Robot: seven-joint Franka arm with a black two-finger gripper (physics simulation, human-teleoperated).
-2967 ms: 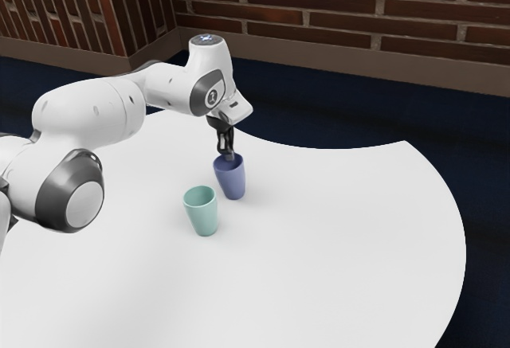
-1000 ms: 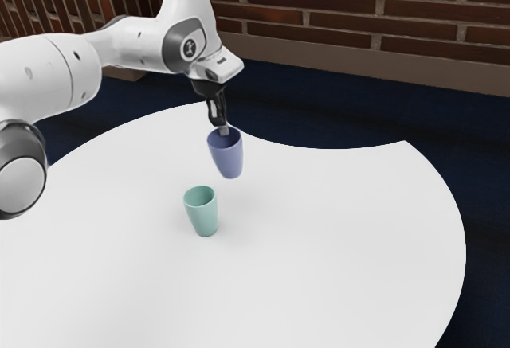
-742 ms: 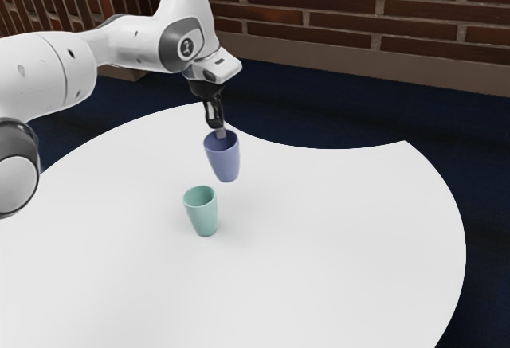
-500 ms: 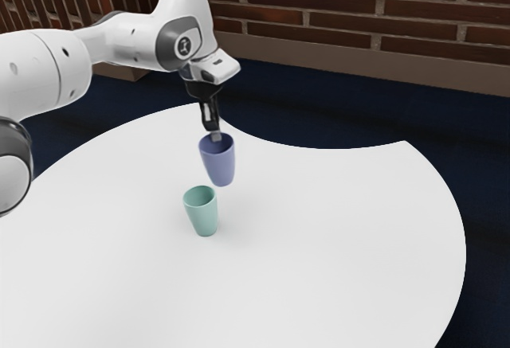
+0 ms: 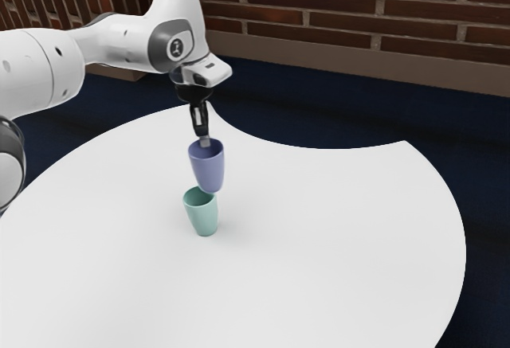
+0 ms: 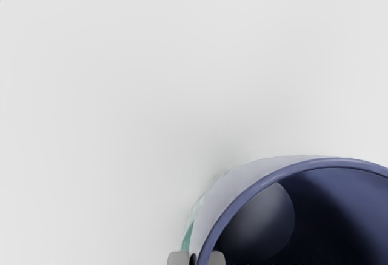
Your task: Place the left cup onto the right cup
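Gripper (image 5: 204, 141) clamps my smooth purple cup (image 5: 206, 166) by its rim; the upright mint-green cup (image 5: 200, 213) stands almost directly beneath my jaws.

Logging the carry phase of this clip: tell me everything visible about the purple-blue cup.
The purple-blue cup is a smooth, handleless, tapered tumbler, matte like plastic, with a darker, empty inside. It hangs off the white table, roughly upright with a slight tilt. The gripper pinches its rim wall between the fingers. Its base appears level with the green cup's rim, a little toward the exterior view's right. Whether the two cups touch cannot be told.
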